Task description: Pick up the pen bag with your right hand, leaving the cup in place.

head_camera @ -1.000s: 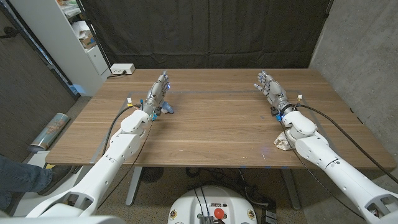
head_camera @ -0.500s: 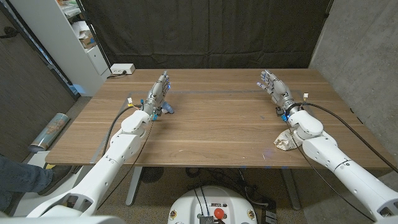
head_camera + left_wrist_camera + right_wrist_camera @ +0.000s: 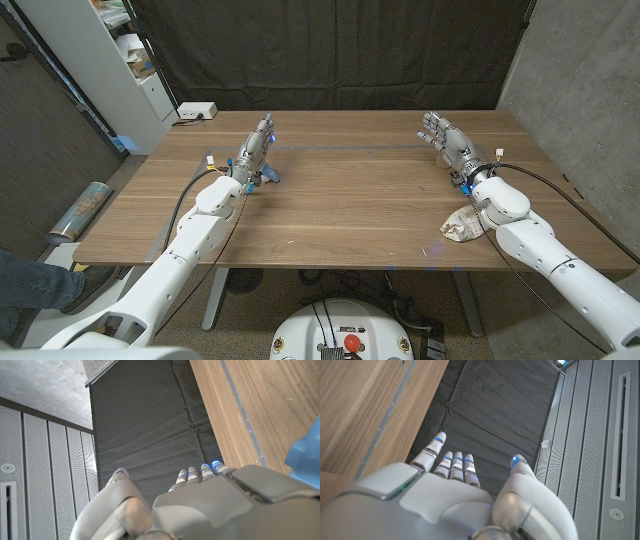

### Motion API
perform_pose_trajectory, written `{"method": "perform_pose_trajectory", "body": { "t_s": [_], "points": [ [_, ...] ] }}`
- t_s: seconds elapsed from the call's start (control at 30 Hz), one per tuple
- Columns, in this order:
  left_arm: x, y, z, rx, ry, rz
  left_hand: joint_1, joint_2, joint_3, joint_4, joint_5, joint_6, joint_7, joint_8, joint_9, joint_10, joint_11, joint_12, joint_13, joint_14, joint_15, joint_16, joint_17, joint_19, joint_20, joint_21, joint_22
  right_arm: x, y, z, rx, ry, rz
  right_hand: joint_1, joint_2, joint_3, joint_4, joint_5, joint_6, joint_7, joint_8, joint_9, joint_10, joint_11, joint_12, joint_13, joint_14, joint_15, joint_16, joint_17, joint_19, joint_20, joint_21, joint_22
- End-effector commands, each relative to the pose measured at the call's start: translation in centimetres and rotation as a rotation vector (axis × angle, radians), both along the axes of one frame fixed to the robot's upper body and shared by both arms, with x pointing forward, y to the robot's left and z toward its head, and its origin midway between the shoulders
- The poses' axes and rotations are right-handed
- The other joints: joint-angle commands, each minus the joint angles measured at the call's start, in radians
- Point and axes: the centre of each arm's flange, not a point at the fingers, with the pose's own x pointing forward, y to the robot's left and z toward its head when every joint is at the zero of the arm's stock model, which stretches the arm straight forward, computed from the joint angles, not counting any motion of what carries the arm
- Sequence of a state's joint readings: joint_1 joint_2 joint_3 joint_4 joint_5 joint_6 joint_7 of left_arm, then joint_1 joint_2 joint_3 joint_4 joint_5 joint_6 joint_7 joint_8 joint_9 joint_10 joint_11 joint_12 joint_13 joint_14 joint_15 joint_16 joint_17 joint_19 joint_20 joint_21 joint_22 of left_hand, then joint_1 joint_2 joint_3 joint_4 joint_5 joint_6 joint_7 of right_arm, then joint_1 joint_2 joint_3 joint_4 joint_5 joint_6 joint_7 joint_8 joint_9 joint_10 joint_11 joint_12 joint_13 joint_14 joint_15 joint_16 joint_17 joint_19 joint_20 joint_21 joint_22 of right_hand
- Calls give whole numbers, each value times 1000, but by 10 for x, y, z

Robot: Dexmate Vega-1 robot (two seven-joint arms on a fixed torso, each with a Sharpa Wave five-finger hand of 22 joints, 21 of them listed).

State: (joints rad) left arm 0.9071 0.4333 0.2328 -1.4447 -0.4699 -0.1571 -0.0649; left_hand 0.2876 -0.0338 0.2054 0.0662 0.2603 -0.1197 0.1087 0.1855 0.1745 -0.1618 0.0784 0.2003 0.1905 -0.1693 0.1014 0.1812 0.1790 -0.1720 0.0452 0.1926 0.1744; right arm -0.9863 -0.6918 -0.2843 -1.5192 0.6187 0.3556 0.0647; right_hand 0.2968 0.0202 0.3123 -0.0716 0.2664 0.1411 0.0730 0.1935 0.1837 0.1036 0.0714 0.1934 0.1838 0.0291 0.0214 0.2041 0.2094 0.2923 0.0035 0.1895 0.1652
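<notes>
The pen bag [image 3: 461,225], a crumpled beige pouch, lies near the table's front right edge, right beside my right forearm. My right hand [image 3: 446,142] is farther back on the right side, well beyond the bag, fingers spread and holding nothing; its palm [image 3: 435,505] fills the lower part of the right wrist view. A small blue cup [image 3: 270,176] sits on the left half of the table, and its blue edge [image 3: 304,455] shows in the left wrist view. My left hand [image 3: 255,150] stands just behind and beside the cup, fingers straight, holding nothing.
The wooden table [image 3: 350,200] has a dark curtain behind it. A white box [image 3: 197,111] sits at the far left corner. White shelving [image 3: 120,60] stands off to the left, and a concrete wall [image 3: 580,80] rises on the right.
My right arm has shifted to the right and a little farther back, uncovering more of the pen bag. The left hand and the cup have stayed put.
</notes>
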Motion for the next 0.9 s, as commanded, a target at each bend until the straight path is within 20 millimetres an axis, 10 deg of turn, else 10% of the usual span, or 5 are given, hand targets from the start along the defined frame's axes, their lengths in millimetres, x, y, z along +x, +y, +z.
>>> {"method": "perform_pose_trajectory", "body": {
  "t_s": [0.03,0.9],
  "points": [
    [2,1,-3,15,14,2,5,4,3,-5,0,-5,-5,4,4,-4,1,4,3,-46,-1,5,3,-32,6,-1,4,-7,-9,5,-29,-12,-12,4,-1,0,-5,4,6,-8,3,5,8,0,5,5,8,3,6,-1,8,-2,6,4],
    [8,0,8,35,10,-8,9,7,2,-9,-2,-2,-4,4,4,-7,3,4,3,-47,1,5,3,-34,5,0,4,-23,-17,19,-79,-48,-31,4,2,-1,-7,4,9,-11,4,6,9,-6,5,6,20,3,9,-1,26,-1,8,3]
  ]
}}
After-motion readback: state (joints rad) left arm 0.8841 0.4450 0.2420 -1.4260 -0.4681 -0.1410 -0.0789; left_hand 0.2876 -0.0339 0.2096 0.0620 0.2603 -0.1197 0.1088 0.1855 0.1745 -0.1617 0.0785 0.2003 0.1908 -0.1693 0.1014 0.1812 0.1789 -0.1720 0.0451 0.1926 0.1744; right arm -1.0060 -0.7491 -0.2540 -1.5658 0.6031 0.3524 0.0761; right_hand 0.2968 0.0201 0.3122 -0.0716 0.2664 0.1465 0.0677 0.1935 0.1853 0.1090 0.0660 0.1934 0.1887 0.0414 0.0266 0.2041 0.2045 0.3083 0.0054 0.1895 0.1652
